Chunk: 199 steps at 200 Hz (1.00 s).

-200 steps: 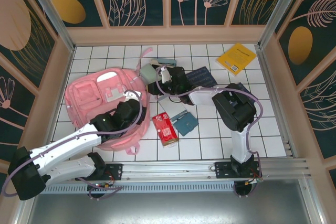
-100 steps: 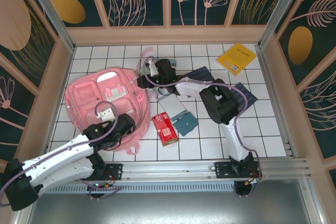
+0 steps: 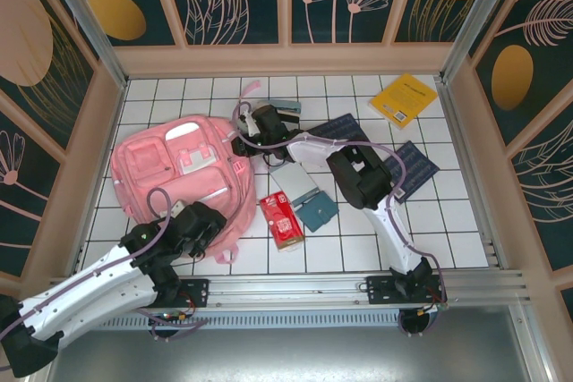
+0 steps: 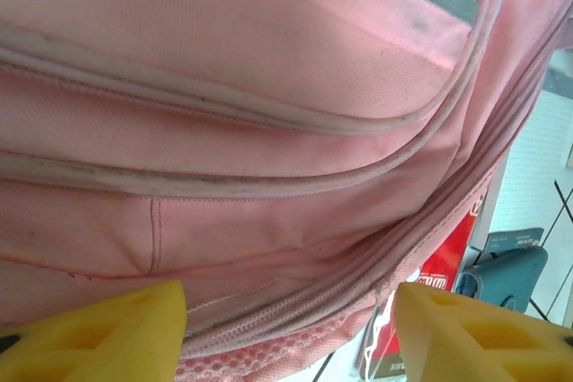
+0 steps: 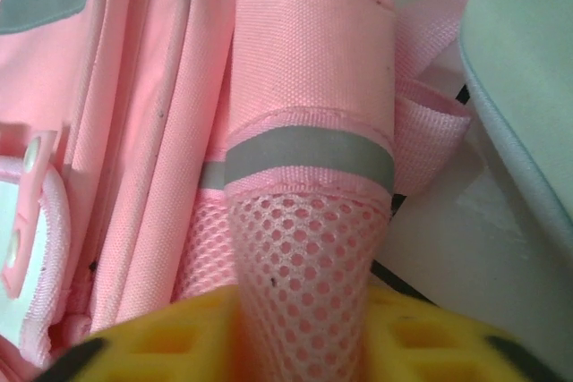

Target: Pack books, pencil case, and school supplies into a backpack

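step in hand, as i judge it: steadying the backpack (image 3: 170, 172) for opening. nothing looks packed yet: yellow book (image 3: 405, 98) and red packet (image 3: 281, 219) lie on the tiles to its right. right gripper (image 5: 300, 346) is clamped on the bag's mesh strap (image 5: 300, 239), an open weave under a grey reflective band. left gripper (image 4: 286, 324) has its fingers apart and empty, facing soft pink canvas at the bag's near edge. next move calls for finding a zip pull along those curved seams.

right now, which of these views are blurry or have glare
Top external: even light, soft shadows, sharp, no harsh glare on the backpack. Left wrist: fabric weave visible, the yellow fingertips at the bottom soft. Right wrist: mesh strap sharp, the pencil case at the right edge softer.
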Tool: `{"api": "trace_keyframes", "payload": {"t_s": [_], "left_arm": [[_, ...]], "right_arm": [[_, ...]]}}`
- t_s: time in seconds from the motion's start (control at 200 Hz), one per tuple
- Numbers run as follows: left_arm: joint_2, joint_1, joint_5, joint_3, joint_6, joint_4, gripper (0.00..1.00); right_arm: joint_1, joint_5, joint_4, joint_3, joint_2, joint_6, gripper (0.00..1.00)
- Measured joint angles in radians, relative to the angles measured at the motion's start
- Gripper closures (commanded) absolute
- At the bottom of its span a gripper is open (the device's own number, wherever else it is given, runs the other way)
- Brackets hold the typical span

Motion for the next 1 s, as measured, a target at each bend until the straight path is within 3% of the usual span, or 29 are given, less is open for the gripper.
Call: {"api": "trace_keyframes", "payload": {"t_s": [0.045, 0.26, 0.531, 0.666, 0.811, 0.996], "left_arm": [[-0.007, 0.0, 0.01, -0.032, -0.01, 0.023, 0.39], [-0.034, 0.0, -0.012, -0.173, -0.069, 0.177, 0.44], [-0.069, 0.036, -0.13, -0.203, -0.107, 0.206, 0.48], [-0.008, 0.117, -0.199, -0.185, -0.042, 0.218, 0.46], [0.167, 0.182, -0.283, -0.121, 0.068, 0.235, 0.44], [0.331, 0.316, -0.309, -0.086, 0.245, 0.349, 0.44]], "right_arm": [[0.001, 0.001, 0.0, 0.0, 0.0, 0.011, 1.0], [0.0, 0.012, 0.014, -0.012, -0.003, 0.016, 1.0], [-0.029, 0.049, 0.09, -0.167, -0.094, 0.072, 1.0], [-0.049, 0.053, 0.117, -0.241, -0.138, 0.121, 1.0], [-0.05, 0.082, 0.159, -0.314, -0.18, 0.19, 1.0], [-0.051, 0.148, 0.204, -0.418, -0.25, 0.277, 1.0]]}}
